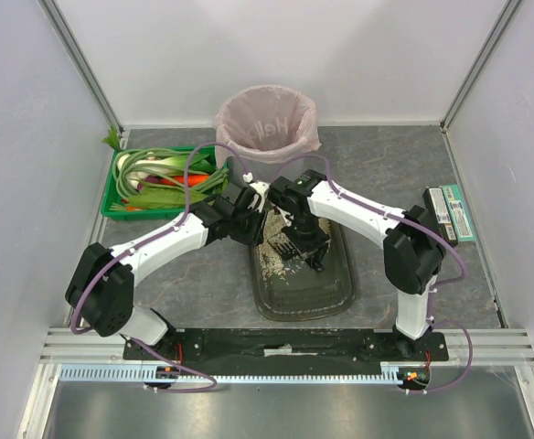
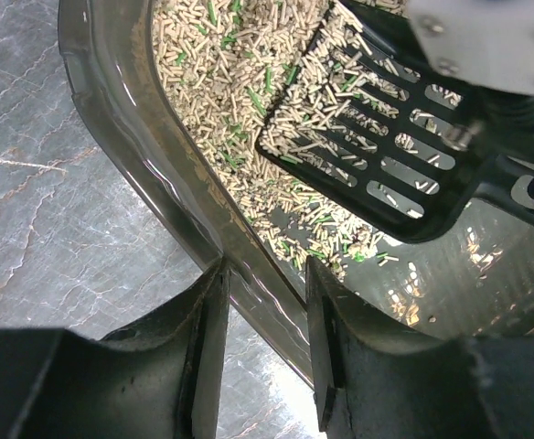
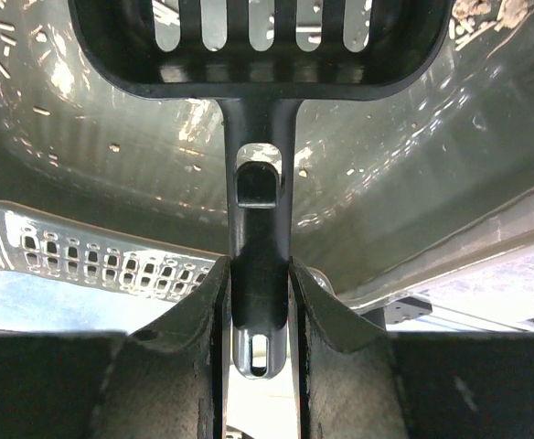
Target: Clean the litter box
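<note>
The litter box [image 1: 326, 294] is a dark olive-grey tray lying in the middle of the table. Beige pellets flecked with green [image 2: 214, 64] are heaped at its far end. My right gripper [image 3: 258, 274] is shut on the handle of a black slotted scoop [image 3: 260, 55]. The scoop [image 2: 368, 128] is tilted over the pellet heap and carries some pellets. My left gripper [image 2: 265, 274] is at the box's far left corner. Its jaws stand apart, one on each side of the rim [image 2: 139, 137], with a gap still showing beside the rim.
A grey bin with a pink bag [image 1: 267, 123] stands just behind the box. A green crate of vegetables [image 1: 153, 178] is at the back left. Flat boxes [image 1: 452, 212] lie at the right edge. Both arms cross over the box's far end.
</note>
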Motion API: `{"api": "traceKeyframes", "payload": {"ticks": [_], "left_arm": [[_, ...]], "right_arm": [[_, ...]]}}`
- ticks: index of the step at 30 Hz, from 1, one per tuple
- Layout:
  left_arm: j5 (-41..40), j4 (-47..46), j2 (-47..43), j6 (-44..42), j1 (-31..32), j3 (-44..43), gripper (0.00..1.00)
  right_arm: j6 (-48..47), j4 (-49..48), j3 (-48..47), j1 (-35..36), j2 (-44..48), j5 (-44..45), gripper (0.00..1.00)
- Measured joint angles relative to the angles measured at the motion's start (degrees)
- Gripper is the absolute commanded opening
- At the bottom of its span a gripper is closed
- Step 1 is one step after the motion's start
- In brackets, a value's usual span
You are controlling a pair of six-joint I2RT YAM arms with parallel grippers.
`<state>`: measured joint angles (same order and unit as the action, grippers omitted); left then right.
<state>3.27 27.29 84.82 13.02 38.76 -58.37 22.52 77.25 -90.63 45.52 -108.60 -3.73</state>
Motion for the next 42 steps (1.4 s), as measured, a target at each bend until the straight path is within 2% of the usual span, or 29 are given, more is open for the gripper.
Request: {"api": "traceKeyframes", "payload": {"ticks": [17, 23, 37, 42], "left_arm": [[-0.87, 0.0, 0.02, 2.01, 0.2, -0.13, 0.38], [-1.29, 0.0, 0.02, 2.51, 0.2, -0.17, 0.37], [-1.46, -0.76, 0.02, 2.36, 0.59, -0.17, 0.37], [-1.84, -0.87, 0.02, 2.36, 0.63, -0.17, 0.38]], "right_arm": [[-0.63, 2.47, -8.98, -3.93, -8.2, -1.64, 0.0], [0.31, 2.38, -9.38, -4.13, -8.57, -1.62, 0.0], [8.13, -14.4, 3.02, -3.21, -2.21, 1.01, 0.0], [9.64, -22.36, 10.03, -2.51, 2.1, 2.03, 0.0]]}}
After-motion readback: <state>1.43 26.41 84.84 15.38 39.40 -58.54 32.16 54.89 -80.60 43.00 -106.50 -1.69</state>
